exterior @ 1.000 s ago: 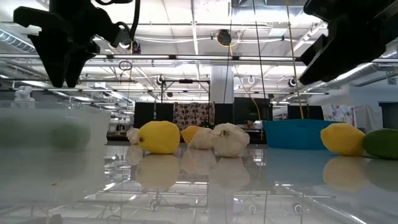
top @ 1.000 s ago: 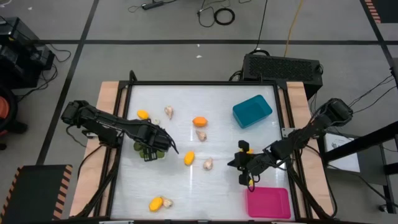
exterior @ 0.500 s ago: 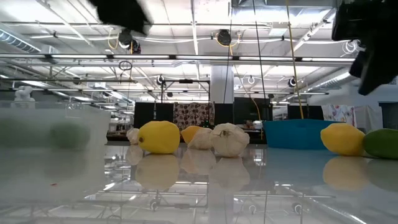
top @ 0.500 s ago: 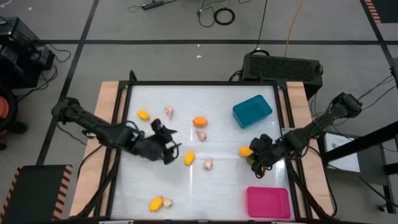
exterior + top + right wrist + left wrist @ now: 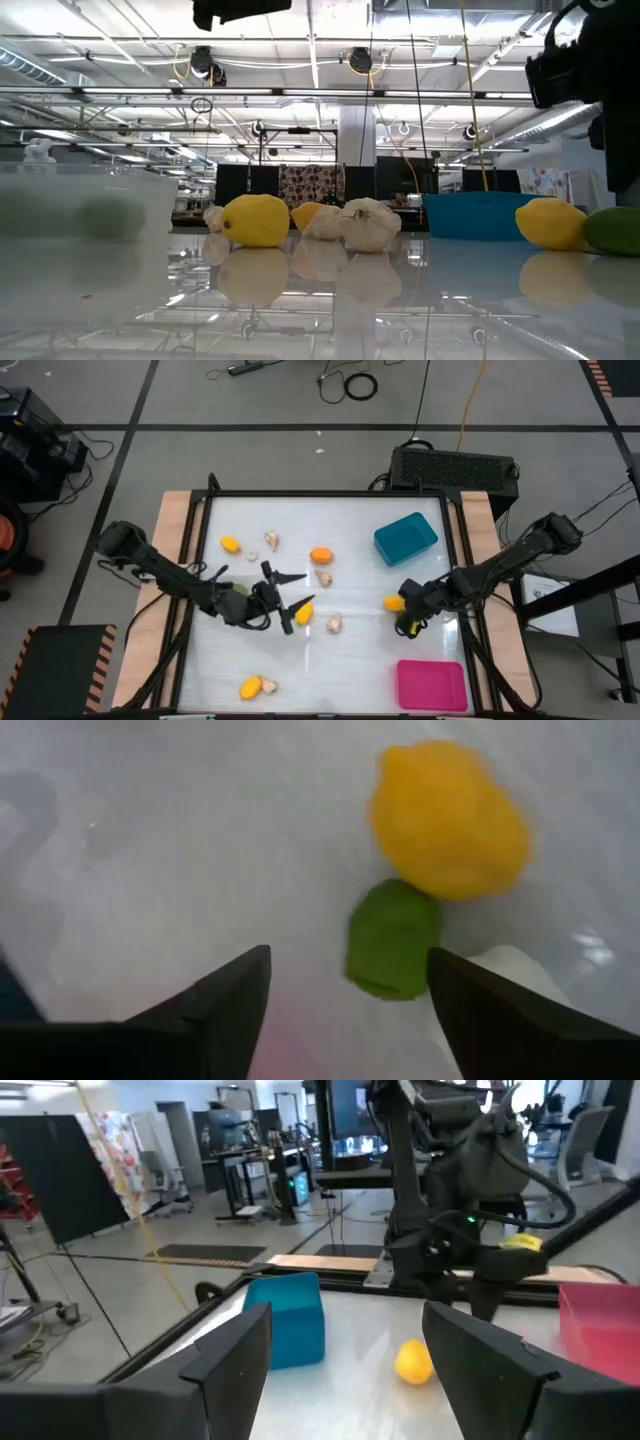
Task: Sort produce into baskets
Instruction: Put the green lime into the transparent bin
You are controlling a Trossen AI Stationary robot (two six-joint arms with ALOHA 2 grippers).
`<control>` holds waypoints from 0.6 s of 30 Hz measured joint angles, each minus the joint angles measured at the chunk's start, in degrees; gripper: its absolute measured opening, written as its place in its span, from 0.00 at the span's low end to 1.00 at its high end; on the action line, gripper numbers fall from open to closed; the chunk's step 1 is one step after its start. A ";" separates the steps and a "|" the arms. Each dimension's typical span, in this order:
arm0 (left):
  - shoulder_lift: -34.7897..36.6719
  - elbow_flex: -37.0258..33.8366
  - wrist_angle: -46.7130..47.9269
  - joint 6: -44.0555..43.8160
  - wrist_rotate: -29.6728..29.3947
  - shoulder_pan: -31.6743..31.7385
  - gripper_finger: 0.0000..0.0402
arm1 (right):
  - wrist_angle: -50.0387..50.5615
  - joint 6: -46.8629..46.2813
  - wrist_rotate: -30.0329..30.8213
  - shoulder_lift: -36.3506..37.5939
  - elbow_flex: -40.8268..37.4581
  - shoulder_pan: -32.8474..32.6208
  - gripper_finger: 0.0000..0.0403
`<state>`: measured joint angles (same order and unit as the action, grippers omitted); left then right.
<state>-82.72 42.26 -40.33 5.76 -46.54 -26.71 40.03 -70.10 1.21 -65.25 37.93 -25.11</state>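
Compared with a second before, the right gripper (image 5: 408, 622) was seen released, its fingers spread above a green piece (image 5: 392, 939) touching a yellow one (image 5: 450, 818) (between the teal basket (image 5: 405, 538) and pink basket (image 5: 431, 686)). The left gripper (image 5: 287, 600), jaws apart and empty, had swung toward the teal basket.

Teal basket (image 5: 405, 538), pink basket (image 5: 431, 685)
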 joint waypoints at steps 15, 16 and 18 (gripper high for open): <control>0.05 0.00 3.47 2.92 4.37 0.84 0.66 | 0.11 -3.39 0.14 -9.39 0.00 0.66 0.69; 0.05 -0.07 4.06 3.63 4.32 0.82 0.66 | -0.12 -3.39 0.07 -9.91 0.00 0.66 0.69; 0.25 -1.00 3.91 4.06 3.38 0.80 0.66 | -1.15 -3.26 -0.04 -10.71 0.00 0.66 0.69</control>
<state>-82.47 41.26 -36.42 9.82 -43.16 -25.91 38.88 -73.36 1.17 -75.96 37.93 -24.45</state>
